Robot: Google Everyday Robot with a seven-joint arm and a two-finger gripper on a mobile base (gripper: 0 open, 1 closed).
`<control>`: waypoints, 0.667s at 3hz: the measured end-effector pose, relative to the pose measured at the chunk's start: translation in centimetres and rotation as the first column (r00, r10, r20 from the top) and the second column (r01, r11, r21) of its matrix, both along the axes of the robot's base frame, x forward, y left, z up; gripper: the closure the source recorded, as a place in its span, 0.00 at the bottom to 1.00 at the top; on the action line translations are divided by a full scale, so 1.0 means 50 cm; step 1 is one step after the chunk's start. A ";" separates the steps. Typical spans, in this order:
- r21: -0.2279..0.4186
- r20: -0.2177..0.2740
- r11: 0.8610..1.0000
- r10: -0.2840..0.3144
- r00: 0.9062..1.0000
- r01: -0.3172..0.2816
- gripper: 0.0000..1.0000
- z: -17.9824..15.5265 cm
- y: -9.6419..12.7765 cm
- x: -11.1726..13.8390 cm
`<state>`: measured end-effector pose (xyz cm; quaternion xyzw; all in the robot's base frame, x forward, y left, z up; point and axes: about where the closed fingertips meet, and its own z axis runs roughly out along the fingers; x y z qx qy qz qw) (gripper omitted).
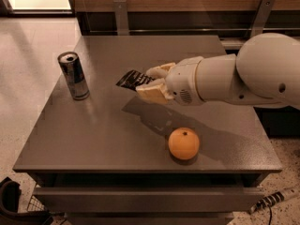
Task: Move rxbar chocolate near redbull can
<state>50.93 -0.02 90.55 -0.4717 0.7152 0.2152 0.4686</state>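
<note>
The rxbar chocolate (131, 79) is a flat black wrapper with white stripes, held in the air above the middle of the grey table (103, 135). My gripper (149, 82) is shut on its right end, with the cream fingers (151, 93) above and below the bar. The redbull can (73, 75) stands upright near the table's left edge, a short way left of the bar's free end. The bar does not touch the can.
A round orange fruit (183, 143) sits on the table near the front, right of centre, below my arm (243, 74). A wooden wall with metal posts (120, 16) runs behind the table. The floor lies to the left.
</note>
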 end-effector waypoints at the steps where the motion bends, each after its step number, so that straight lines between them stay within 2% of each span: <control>1: -0.039 -0.044 0.976 0.214 0.976 -0.216 1.00 -0.040 0.121 -0.042; 2: -0.073 -0.076 0.929 0.358 0.931 -0.363 1.00 -0.057 0.184 -0.066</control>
